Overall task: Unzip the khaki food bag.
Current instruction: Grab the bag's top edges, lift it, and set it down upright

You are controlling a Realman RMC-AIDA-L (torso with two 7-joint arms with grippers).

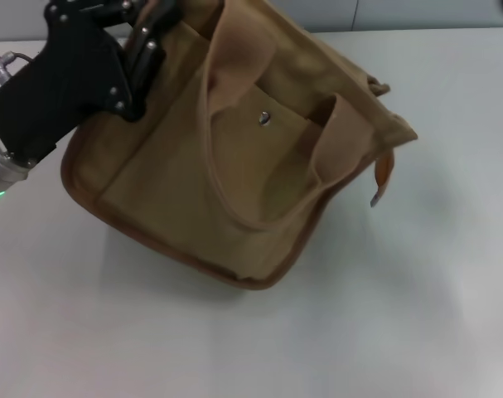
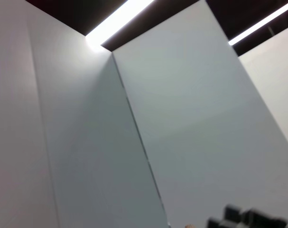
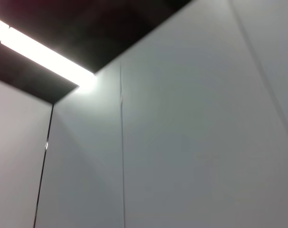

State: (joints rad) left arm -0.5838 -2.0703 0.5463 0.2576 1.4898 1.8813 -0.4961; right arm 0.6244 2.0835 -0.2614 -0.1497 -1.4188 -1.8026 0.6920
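Tan canvas, the bag (image 1: 234, 157) is sitting tilted at the centre of the head view on a white table (image 1: 384, 332), its top edge cropped. The left gripper (image 1: 139, 50) is gripping its upper-left corner, fingers partly hidden. The right gripper is out of view.

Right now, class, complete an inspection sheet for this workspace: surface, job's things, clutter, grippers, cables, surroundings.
Surface: pale grey table.
Job's things: khaki food bag tilted near the centre of the table, front pocket snap facing the camera, brown zipper pull hanging at its right end.
Clutter: nothing seen.
Grippers: left gripper at the bag's upper left corner; right gripper not in view.
Cables: one on the left arm.
Surroundings: wrist views show wall panels and ceiling light strips.
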